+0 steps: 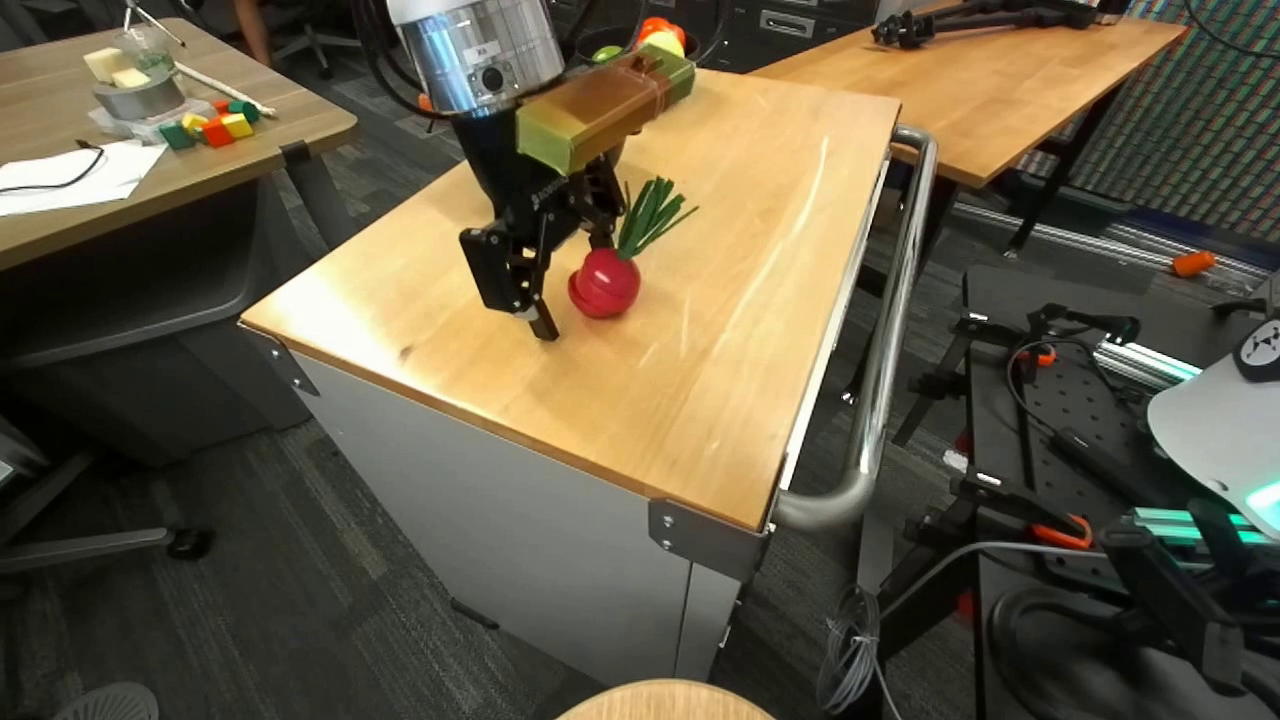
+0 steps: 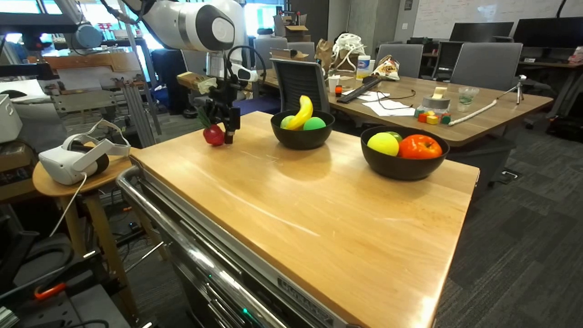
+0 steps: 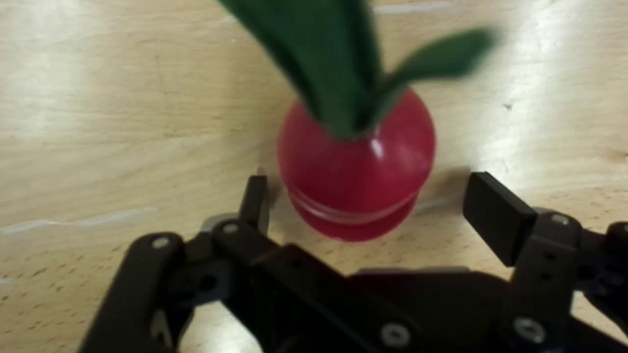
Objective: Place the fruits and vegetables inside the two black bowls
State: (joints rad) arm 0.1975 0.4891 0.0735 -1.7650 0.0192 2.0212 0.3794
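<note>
Grey office chairs (image 2: 487, 68) are standing at the back of the room near a wide whiteboard (image 2: 496, 11), and a long brown table (image 2: 492, 116) is bearing white papers (image 2: 389, 108), a grey tape roll (image 2: 436, 103) and small coloured blocks (image 2: 432, 119). Nearer to me, a glossy pale wooden worktop (image 2: 341, 214) is catching the light, with a bright metal rail (image 2: 200, 258) running along its side.

Over one end, a white robot arm (image 2: 168, 25) is arching down, and its black two-fingered gripper (image 3: 373, 201) is standing wide apart, straddling a shiny crimson toy radish with long green leaves (image 3: 358, 166). Bare wood is showing between the radish and either finger in the wrist view, so the gripper is holding nothing; whether its tips are touching the worktop, I cannot tell. The radish is resting on the wood, outside the bowls.

In an exterior view, a round black bowl (image 2: 304, 140) is sitting near the gripper, cradling a curved yellow toy banana (image 2: 304, 113), a smooth green ball-like piece (image 2: 314, 123) and a paler green one (image 2: 286, 121). Another round black bowl (image 2: 403, 167), looking larger from here, is standing well apart from the radish, containing a round yellow fruit (image 2: 383, 144), a glossy red-orange toy piece (image 2: 421, 146) and a partly hidden dark green piece (image 2: 395, 135).
</note>
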